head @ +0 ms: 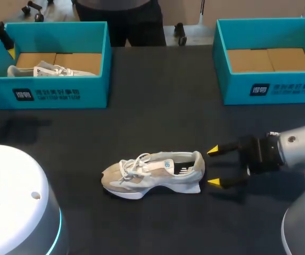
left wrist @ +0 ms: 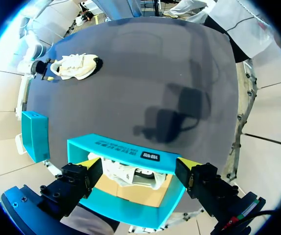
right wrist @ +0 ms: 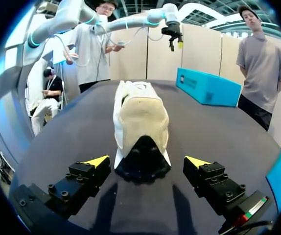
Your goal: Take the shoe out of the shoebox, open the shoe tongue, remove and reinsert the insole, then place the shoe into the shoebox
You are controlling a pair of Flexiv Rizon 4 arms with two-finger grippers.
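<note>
- Toward the near side of the dark counter (head: pixel 158 106), a pale shoe (head: pixel 152 172) standing on its sole, laces up, with its long axis running side to side across the counter.
- Toe toward the left arm's side, heel toward the right arm's side.
- Just beside the heel, the right end effector (head: pixel 213 167), lying low and level, spread wide, its yellow tips either side of the heel line and not touching it.
- From the right wrist, the same shoe (right wrist: pixel 140 122) seen heel-first, its dark heel patch nearest and its toe pointing straight away, centred ahead of the spread right end effector (right wrist: pixel 146 160).
- At the far left, the left shoebox (head: pixel 46 93), teal, holding a second shoe (head: pixel 51 70) on a cardboard floor.
- Over that box, the left end effector (left wrist: pixel 138 164), fingers wide apart and gripping nothing.
- At the far right, the right shoebox (head: pixel 269 87), teal, cardboard floor showing, well apart from the shoe on the counter.
</note>
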